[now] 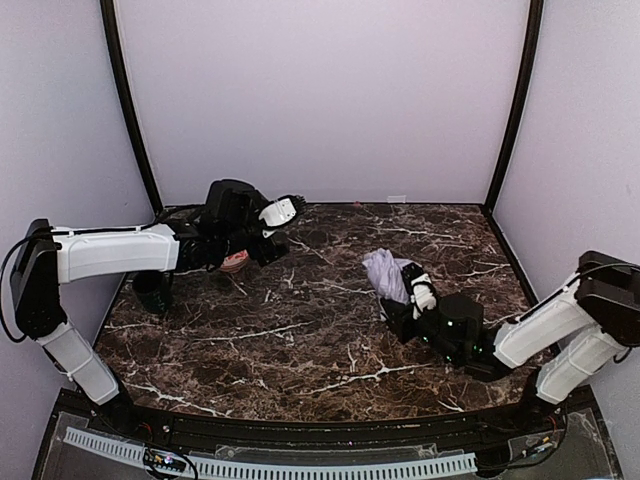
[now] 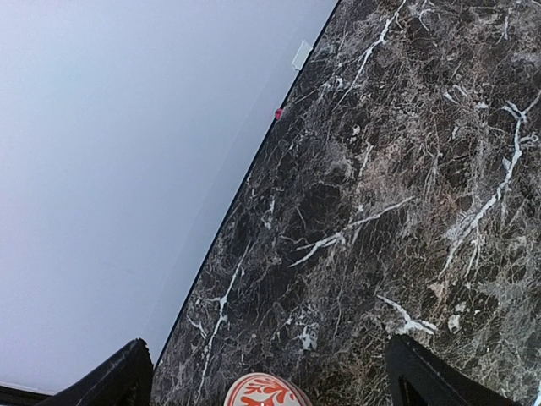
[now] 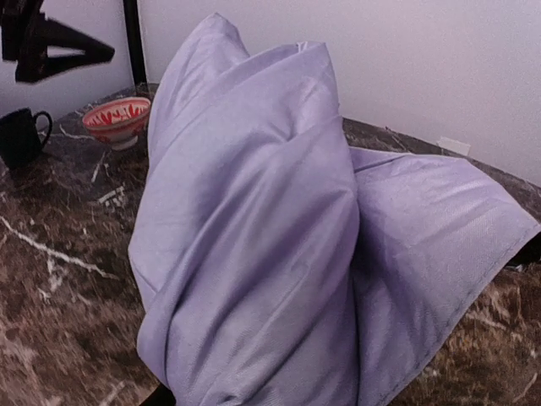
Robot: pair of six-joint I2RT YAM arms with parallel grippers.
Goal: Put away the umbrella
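One umbrella point(image 1: 385, 275) is counted in the right gripper, above the one marble table point(image 1: 300, 340). One red-patterned bowl point(image 3: 118, 118) and one black mug point(image 3: 21, 135) are counted well apart from the umbrella, towards the left arm point(image 1: 110, 250). Two robot arms are counted in all, the right arm point(image 1: 540, 325) being on the umbrella's other side.
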